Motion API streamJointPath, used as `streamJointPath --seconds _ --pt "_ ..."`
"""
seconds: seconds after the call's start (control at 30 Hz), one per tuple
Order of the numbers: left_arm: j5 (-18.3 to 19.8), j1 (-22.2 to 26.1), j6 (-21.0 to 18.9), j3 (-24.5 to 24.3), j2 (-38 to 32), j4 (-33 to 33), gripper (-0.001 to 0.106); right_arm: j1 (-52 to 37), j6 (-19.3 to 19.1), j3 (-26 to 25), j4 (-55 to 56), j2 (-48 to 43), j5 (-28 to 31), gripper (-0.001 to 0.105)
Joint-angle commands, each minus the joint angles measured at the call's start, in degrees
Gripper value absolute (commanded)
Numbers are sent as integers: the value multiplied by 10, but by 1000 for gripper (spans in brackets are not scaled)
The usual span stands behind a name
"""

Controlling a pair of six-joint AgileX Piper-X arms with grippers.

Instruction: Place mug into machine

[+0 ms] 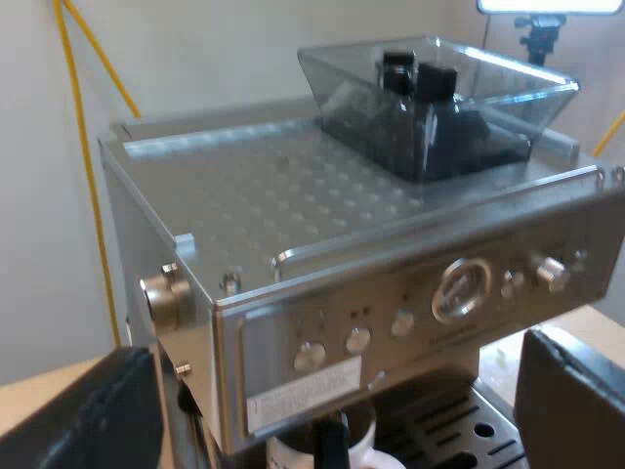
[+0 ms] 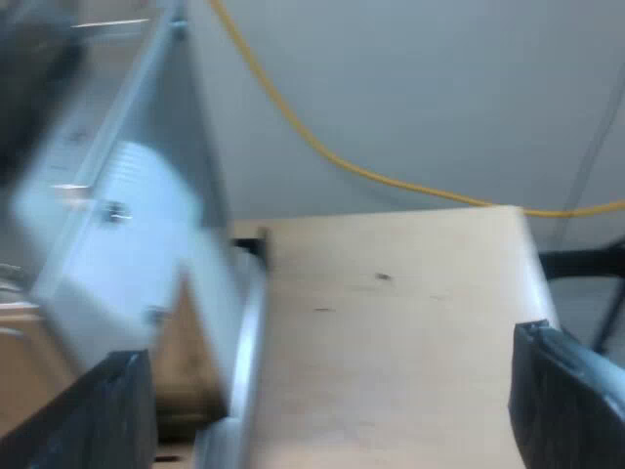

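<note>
The espresso machine stands close before my left gripper, its steel top and dark bean hopper seen from above. A white mug sits under the machine's front, on the slotted drip tray, with a dark part hanging over its mouth. My left gripper is open, its fingers spread wide and holding nothing, higher than the mug. My right gripper is open too, over the bare wooden table beside the machine's steel side.
Knobs and a round gauge line the machine's front panel. A yellow cable runs along the pale wall behind the table, and another hangs beside the machine. A dark stand is past the table's edge.
</note>
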Motion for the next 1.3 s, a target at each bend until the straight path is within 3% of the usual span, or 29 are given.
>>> streamJointPath --seconds 0.03,0.27,0.67,1.0,1.17,1.3 --pt "3 -1 -1 -4 -19 12 86 -46 -28 7 15 -34 -33 87" --pt "3 -1 9 -4 -72 55 86 -126 -44 45 23 -126 -80 87" --pt "3 -1 42 5 -199 159 86 -132 -54 107 71 -301 -79 87" --pt "3 -1 42 34 -321 181 86 -132 -54 166 80 -440 -56 87" --pt "3 -1 42 36 -376 254 86 -132 -54 181 80 -515 -53 87" --pt "3 -1 42 36 -412 298 86 -131 -53 172 117 -510 -45 87"
